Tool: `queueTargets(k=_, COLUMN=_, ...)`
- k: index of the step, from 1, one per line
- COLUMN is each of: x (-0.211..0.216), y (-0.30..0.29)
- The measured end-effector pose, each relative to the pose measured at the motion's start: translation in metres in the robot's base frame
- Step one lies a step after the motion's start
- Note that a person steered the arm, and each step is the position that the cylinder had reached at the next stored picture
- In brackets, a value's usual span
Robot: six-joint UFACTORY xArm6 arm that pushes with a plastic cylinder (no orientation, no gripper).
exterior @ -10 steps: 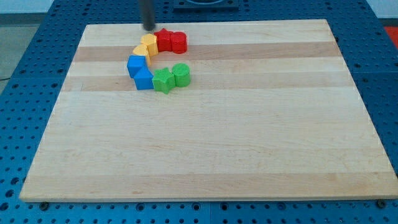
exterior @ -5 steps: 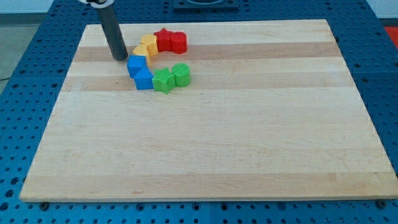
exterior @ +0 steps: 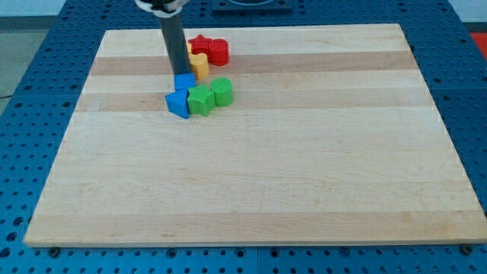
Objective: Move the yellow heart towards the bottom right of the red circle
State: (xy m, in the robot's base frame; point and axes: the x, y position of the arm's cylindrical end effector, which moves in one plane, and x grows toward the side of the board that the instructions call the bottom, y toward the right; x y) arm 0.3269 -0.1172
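Tip [exterior: 178, 73] touching yellow heart's [exterior: 198, 65] left side.

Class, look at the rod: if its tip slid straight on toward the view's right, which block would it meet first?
Most likely the yellow block: my tip sits right at its left side, above the blue blocks. Whether they already touch is unclear.
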Motion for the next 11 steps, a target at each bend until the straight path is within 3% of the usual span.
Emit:
queueTargets(k=4, x=-0.011, y=-0.022)
queueTargets(k=6, x=-0.036, y=-0.022)
queueTargets(k=8, x=-0.009, y=-0.021)
queueTargets(k=11, x=-0.008, y=0.015)
